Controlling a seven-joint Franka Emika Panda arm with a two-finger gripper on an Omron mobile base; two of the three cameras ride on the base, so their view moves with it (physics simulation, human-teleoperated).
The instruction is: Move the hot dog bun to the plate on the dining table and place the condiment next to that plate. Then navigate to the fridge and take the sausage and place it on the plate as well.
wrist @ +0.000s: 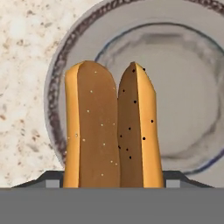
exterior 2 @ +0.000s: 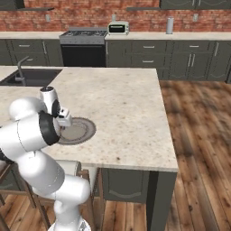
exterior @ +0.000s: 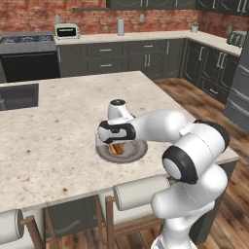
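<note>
hot dog bun (wrist: 109, 131) between fingers (wrist: 50, 181) overhangs plate (wrist: 183, 87) rim.

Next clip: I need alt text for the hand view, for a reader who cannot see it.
A split hot dog bun stands lengthwise between the pincer tips, seen close from above. Under it lies a round grey plate with a dark patterned rim, on a speckled stone table.
</note>
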